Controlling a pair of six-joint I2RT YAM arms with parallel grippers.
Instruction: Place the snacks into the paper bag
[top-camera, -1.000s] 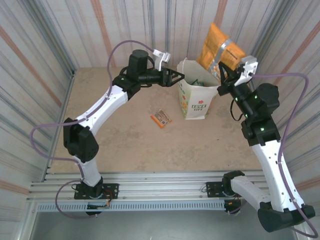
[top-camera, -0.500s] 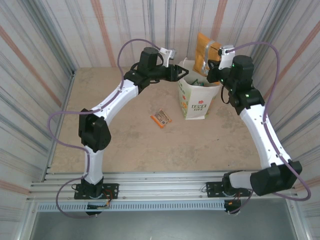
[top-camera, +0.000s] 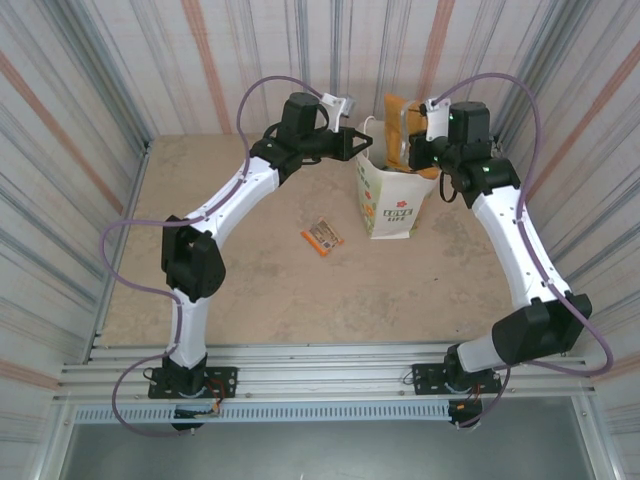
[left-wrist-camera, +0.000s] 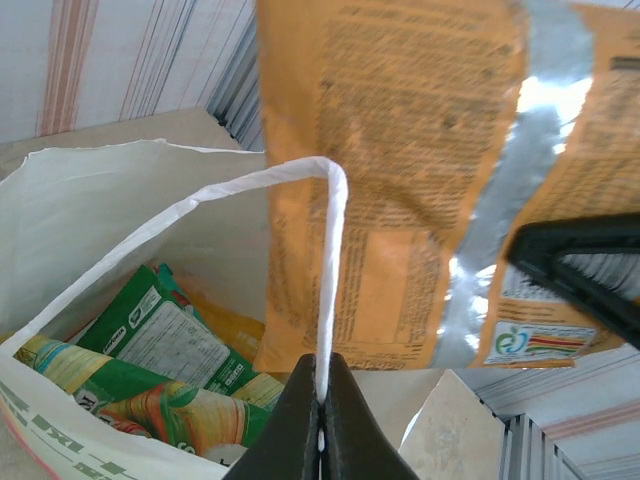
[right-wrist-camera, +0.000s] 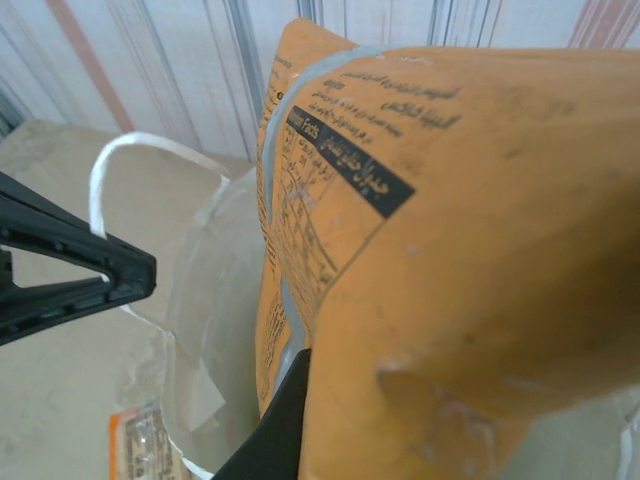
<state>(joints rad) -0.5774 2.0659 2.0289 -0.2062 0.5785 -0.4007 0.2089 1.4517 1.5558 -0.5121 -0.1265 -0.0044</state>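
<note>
Top: left gripper (top-camera: 362, 143) props the paper bag (top-camera: 390, 205) from its 10 o'clock, right gripper (top-camera: 413, 152) clamps an orange packet (top-camera: 396, 125) over the mouth, one snack (top-camera: 322, 237) lies loose at the bag's 8 o'clock; left wrist: jaws pinch the handle (left-wrist-camera: 330, 250), green packets (left-wrist-camera: 150, 335) inside; right wrist: foil looks light, slick, crinkly (grab an edge seam).

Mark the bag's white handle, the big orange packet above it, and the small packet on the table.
Thin white paper handle (left-wrist-camera: 332, 250), left wrist view, upright strand.
Big orange foil packet (left-wrist-camera: 390, 180), left wrist view, printed panel.
Small orange table packet (top-camera: 322, 237), top external view, middle.
</note>
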